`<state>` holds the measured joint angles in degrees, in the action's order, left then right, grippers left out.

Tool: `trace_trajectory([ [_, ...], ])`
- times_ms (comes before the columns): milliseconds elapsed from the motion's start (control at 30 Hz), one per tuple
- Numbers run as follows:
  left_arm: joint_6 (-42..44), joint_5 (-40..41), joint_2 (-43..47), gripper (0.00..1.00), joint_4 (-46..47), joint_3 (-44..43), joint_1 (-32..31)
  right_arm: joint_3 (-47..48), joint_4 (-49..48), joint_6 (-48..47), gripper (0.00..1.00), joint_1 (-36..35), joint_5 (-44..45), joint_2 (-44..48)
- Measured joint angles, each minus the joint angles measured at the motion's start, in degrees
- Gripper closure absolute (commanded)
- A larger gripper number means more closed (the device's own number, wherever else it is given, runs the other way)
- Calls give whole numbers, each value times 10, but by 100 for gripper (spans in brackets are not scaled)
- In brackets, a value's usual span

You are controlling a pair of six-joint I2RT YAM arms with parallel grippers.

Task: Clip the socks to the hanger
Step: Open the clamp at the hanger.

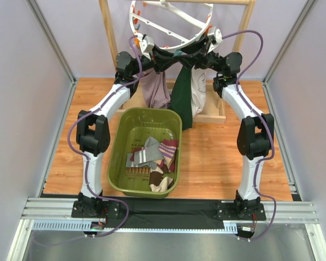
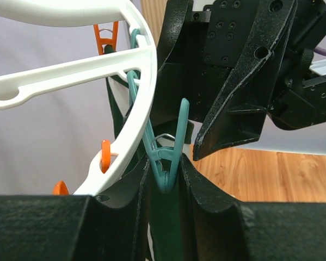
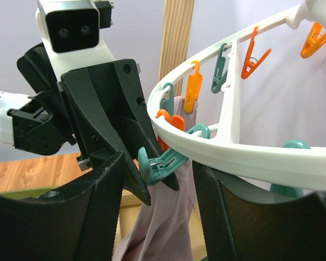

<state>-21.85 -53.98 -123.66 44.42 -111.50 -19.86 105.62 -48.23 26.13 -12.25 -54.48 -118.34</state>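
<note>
The left gripper [image 2: 165, 165] is clamped on a teal plastic clip [image 2: 163, 155] dangling from the white round plastic ring hanger [image 3: 233, 157] at the far side, probably squeezing it so its mouth gapes for a sock. The right gripper [image 3: 158, 163] sits alongside, jaws apart, apparently gripping nothing. A lilac-grey fabric sock [image 3: 163, 228] hangs from the ring beyond them. More assorted socks [image 1: 152, 157] lie in the olive-green slotted plastic basket [image 1: 119, 147] nearer. No legible writing shows.

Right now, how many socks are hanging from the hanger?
3: a lilac-grey sock on the left, a dark green sock in the middle, a whitish sock on the right. More may be hidden behind these.
</note>
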Motion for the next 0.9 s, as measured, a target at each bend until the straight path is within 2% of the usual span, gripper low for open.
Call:
trace_trajectory([
  [167, 0, -3, 0, 100, 0, 0, 0, 4, -27, 21, 58, 5, -16, -6],
  [333, 0, -7, -1, 100, -1, -8, 0, 33, -42, 51, 60, 11, -28, -25],
  [433, -2, -7, -5, 100, -1, -14, 0, 66, -53, 79, 69, 14, -42, -48],
  [600, -6, -7, -10, 100, 0, -17, 2, 105, -53, 110, 99, 16, -63, -74],
  [767, -17, -17, -19, 100, 0, -35, 3, 122, -62, 145, 100, 18, -68, -85],
  [800, -22, -20, -22, 100, 1, -41, 3, 123, -68, 151, 96, 19, -67, -86],
  [833, -27, -23, -26, 100, 2, -47, 3, 127, -73, 158, 67, 19, -67, -88],
  [867, -31, -24, -28, 100, 3, -51, 3, 129, -74, 162, 62, 20, -67, -90],
  [900, -37, -26, -32, 100, 5, -56, 3, 130, -74, 167, 61, 20, -65, -90],
])
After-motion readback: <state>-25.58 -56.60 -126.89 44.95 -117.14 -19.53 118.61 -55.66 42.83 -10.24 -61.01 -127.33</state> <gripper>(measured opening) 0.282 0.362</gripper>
